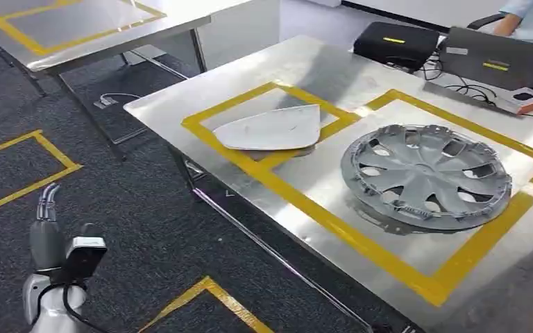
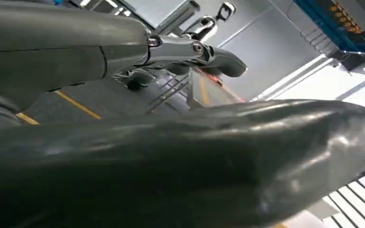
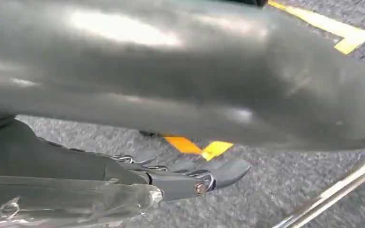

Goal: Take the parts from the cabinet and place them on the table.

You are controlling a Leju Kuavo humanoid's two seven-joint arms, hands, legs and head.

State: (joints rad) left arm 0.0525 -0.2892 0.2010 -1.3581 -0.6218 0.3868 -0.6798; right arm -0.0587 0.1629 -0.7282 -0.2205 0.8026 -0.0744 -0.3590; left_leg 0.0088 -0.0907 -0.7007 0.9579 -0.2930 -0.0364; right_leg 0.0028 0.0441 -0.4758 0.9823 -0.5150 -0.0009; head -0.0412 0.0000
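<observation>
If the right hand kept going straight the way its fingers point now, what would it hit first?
Probably the grey carpet: the right hand holds nothing, its fingers stretch out low over the floor, nothing between. A metal table leg lies nearby, but depth is unclear.

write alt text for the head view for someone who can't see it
A grey wheel cover and a white triangular panel lie apart on a steel table, each inside yellow tape outlines. The robot's left hand hangs low over dark carpet.

A grey hubcap (image 1: 427, 177) lies flat on the steel table (image 1: 298, 62), inside a yellow-taped square. Just left of the hubcap, a white panel (image 1: 271, 128) rests in a smaller taped square. Far left of the hubcap, the left hand (image 1: 47, 208) hangs over dark carpet (image 1: 146, 229).
</observation>
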